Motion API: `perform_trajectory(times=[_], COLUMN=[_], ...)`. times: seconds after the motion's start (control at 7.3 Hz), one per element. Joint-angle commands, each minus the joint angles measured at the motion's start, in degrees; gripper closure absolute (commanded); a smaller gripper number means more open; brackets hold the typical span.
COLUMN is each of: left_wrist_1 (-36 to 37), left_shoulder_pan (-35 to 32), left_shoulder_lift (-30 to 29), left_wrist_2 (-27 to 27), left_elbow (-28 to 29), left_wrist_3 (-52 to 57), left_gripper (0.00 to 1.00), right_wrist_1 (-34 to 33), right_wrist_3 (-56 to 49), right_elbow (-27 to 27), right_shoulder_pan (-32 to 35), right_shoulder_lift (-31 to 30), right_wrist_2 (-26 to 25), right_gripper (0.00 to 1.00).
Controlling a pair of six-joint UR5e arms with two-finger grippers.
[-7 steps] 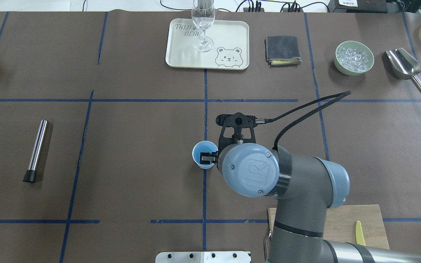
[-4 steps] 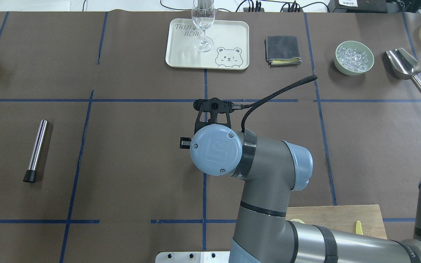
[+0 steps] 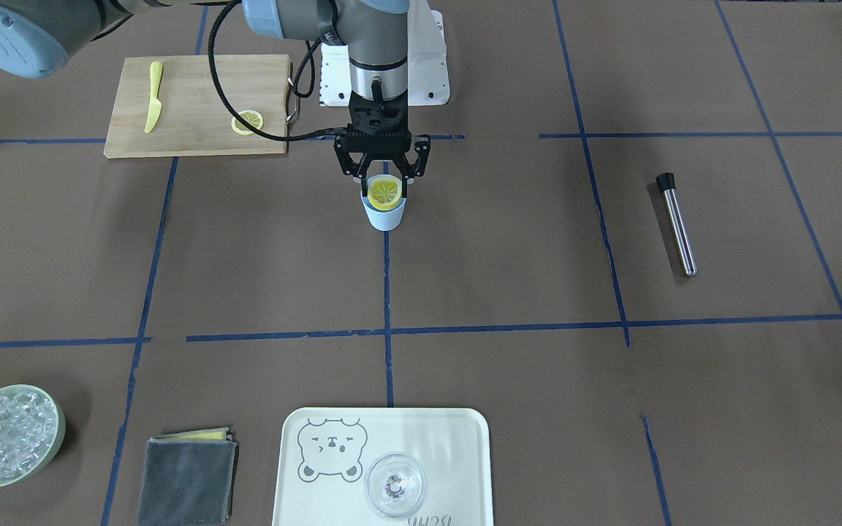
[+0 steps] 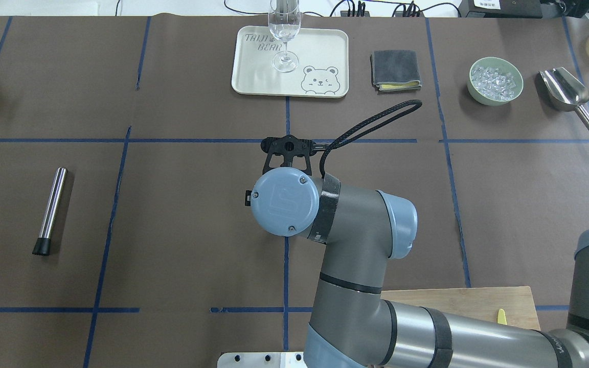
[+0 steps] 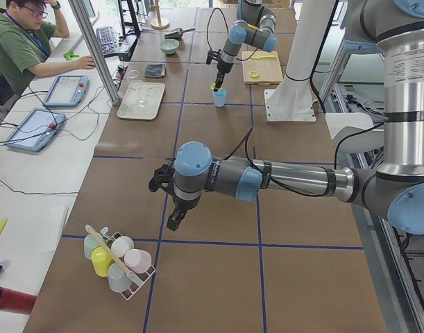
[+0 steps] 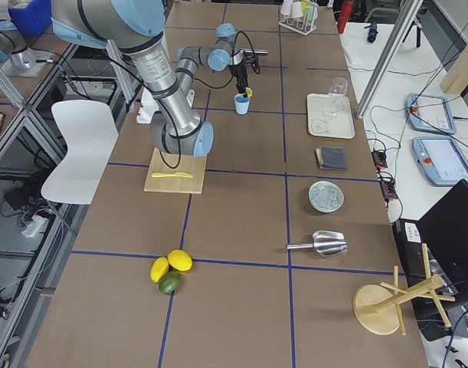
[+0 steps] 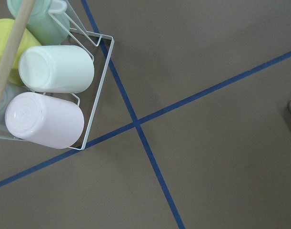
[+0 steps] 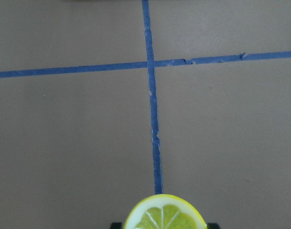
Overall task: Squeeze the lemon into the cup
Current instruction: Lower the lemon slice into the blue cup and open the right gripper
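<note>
Lemon slice (image 3: 385,193) hangs above the middle of the tabletop (image 3: 538,256), pinched upright by its rind in the right end effector (image 3: 385,190), directly over the light blue cup (image 3: 384,218), so squeezed juice should drop inside. Whether the left end effector (image 5: 173,220), off at the left end, is spread, I cannot tell.

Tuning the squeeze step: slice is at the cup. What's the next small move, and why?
Probably close the right hand tighter. It grips the lemon upright, right over the cup mouth, so juice should drip in.
</note>
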Motion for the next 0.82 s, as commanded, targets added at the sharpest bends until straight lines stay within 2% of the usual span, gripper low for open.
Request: perform_trajectory(times=[0.0,0.55,0.68], left_wrist_1=[0.0,0.0,0.0], left_shoulder_pan=[0.0,0.0,0.0], left_shoulder_lift=[0.0,0.0,0.0], left_wrist_2=[0.0,0.0,0.0], left_elbow=[0.1,0.1,0.1], left_wrist_3=[0.0,0.0,0.1], left_gripper=[0.00,0.00,0.00], right_wrist_1=[-0.4,-1.0,-1.0], right_wrist_3=[0.1,0.1,0.1], right_elbow=[-0.1,0.0,0.0], right_shoulder_pan=[-0.5,-1.4,-1.4], right_shoulder_lift=[-0.3,-0.6,-0.6], right_wrist_2=[0.7,0.6,0.6], right_gripper=[0.34,0.30,0.22])
